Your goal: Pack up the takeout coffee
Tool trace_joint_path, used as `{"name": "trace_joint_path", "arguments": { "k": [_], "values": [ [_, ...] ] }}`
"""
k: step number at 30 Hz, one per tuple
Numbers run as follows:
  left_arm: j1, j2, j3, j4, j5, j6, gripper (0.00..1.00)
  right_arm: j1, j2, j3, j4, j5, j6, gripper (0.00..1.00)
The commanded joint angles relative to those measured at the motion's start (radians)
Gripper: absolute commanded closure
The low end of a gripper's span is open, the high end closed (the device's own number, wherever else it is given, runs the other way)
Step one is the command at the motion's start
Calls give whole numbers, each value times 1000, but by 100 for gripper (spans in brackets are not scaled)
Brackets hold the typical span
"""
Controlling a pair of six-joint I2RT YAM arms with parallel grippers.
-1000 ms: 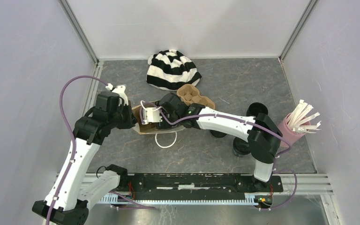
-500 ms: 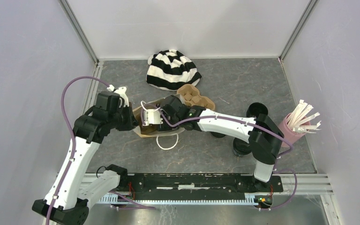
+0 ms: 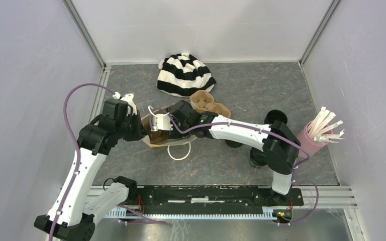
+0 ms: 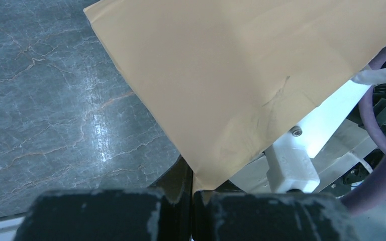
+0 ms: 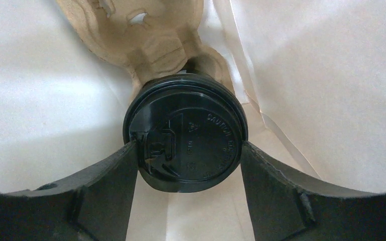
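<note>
Right tool (image 5: 188,150) grips one coffee cup (image 5: 191,125) inside one bag (image 5: 331,75).

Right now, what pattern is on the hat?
The hat has black-and-white stripes, clearest in the top view.

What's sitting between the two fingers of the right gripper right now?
A black-lidded coffee cup. It touches both fingers of the right gripper. The right wrist view shows this.

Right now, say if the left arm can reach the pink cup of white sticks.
Probably not: the left fingers are shut on the paper bag, and the right arm lies across the way.
</note>
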State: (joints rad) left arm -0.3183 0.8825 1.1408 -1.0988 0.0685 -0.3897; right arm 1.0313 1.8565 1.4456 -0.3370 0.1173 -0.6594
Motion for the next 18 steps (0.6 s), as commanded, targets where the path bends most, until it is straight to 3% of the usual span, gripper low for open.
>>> {"name": "trace_joint_path", "arguments": {
  "k": [1, 9, 18],
  "values": [
    [-2, -41, -1, -19, 37, -52, 98, -23, -28, 18, -57, 7, 56, 21],
    [-2, -68, -36, 5, 51, -74, 98, -20, -43, 27, -69, -18, 80, 2],
    [-2, -73, -52, 10, 49, -90, 98, -9, -105, 4, -120, -64, 105, 2]
  ]
}}
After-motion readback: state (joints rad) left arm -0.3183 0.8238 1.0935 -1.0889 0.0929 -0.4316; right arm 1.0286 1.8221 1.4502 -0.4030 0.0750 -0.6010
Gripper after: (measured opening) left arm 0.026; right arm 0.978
